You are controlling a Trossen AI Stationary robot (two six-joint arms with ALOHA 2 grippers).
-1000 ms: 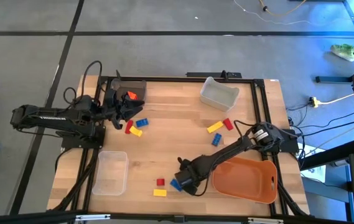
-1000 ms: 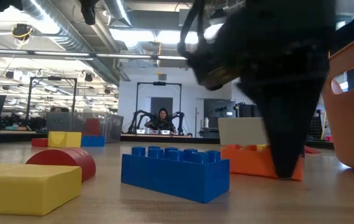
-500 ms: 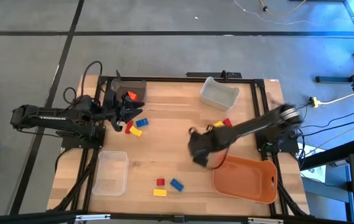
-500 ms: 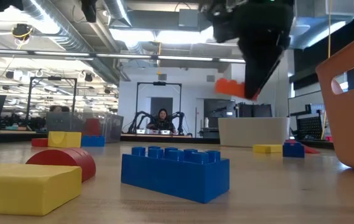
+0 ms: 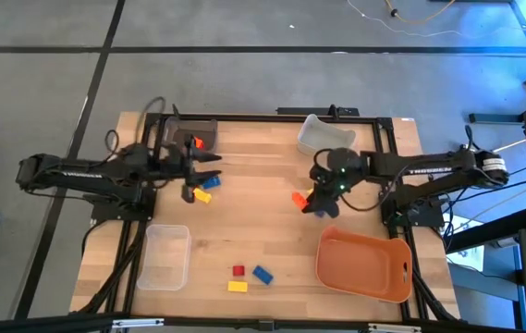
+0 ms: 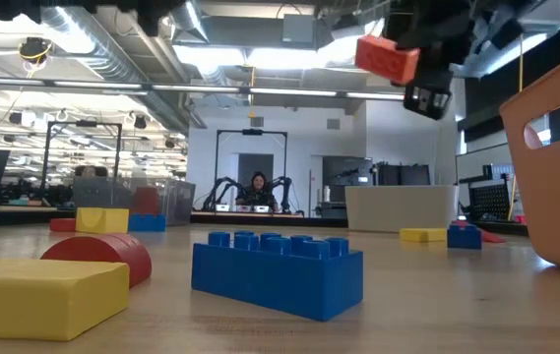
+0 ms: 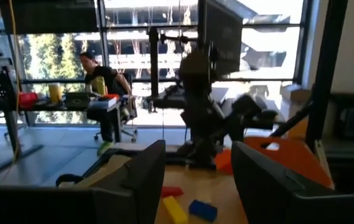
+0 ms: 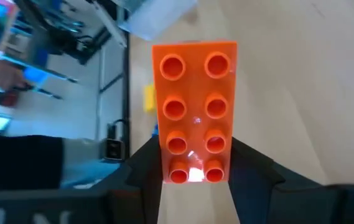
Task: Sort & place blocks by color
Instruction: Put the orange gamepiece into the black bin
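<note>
Wooden tabletop (image 5: 263, 231), framed by dark rails. Orange tray (image 5: 364, 268) at the near right corner; clear bin (image 5: 166, 257) near left; a second clear bin (image 5: 323, 139) far centre-right; grey bin (image 5: 193, 134) far left.

Right claw (image 5: 311, 200) raised mid-tabletop between the far clear bin and the orange tray, clamped on an orange block (image 8: 195, 121), studs facing the wrist camera, well off the wood in the low view.

Left claw (image 5: 198, 176) beside the grey bin, fingers apart, nothing between them.

Yellow and blue blocks (image 5: 205, 190) just beside the left claw. Red block (image 5: 238, 270), blue block (image 5: 263, 274), yellow block (image 5: 237, 287) grouped near the front edge.
</note>
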